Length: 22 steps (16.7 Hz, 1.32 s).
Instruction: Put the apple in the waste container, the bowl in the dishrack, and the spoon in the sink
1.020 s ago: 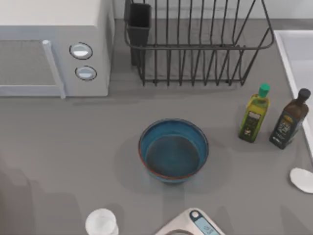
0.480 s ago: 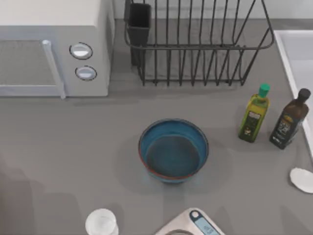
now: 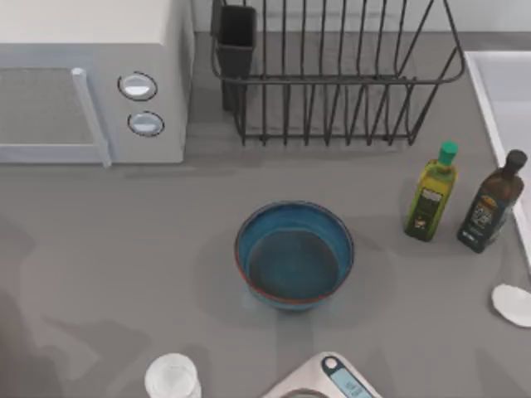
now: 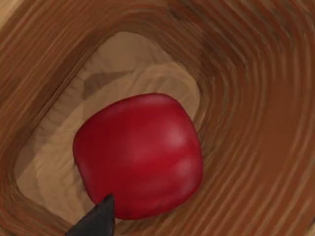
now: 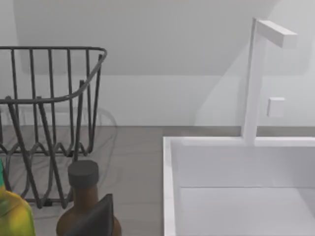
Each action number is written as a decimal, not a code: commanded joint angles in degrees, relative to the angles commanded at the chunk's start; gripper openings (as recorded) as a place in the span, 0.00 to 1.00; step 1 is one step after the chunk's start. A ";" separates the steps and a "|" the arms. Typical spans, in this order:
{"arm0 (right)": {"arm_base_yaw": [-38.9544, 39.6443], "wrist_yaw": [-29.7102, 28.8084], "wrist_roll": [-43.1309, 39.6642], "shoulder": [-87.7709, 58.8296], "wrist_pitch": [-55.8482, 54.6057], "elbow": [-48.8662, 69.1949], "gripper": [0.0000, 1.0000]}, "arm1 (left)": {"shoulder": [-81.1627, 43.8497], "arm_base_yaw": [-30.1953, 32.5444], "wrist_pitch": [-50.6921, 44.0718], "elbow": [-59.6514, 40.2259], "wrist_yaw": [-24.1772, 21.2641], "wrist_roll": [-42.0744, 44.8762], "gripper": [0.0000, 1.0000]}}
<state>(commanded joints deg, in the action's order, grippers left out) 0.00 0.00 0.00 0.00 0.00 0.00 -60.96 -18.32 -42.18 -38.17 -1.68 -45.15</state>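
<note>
The grey tabletop (image 3: 124, 249) spreads wide, with open room all round the blue bowl (image 3: 294, 254) at its centre. The black dishrack (image 3: 332, 75) stands along the upper edge, the white sink (image 3: 508, 91) against the upper right edge. The spoon (image 3: 512, 304) lies at the right edge, below two bottles (image 3: 431, 192). In the left wrist view, the apple (image 4: 139, 155) sits inside a wooden container (image 4: 246, 98), a dark tip of the left pincer (image 4: 96, 221) against it; how far either pincer is open I cannot tell.
</note>
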 joint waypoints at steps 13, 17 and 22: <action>0.00 0.00 0.00 0.00 0.00 0.00 1.00 | 56.63 16.21 38.07 34.28 1.51 40.98 1.00; 0.00 0.00 0.00 0.00 0.00 0.00 1.00 | 60.96 18.32 42.18 38.17 1.68 45.15 1.00; 0.00 0.00 0.00 0.00 0.00 0.00 1.00 | 60.96 18.32 42.18 38.17 1.68 45.15 1.00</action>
<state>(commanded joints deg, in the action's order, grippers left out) 0.00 0.00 0.00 0.00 0.00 0.00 0.00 0.00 0.00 0.00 0.00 0.00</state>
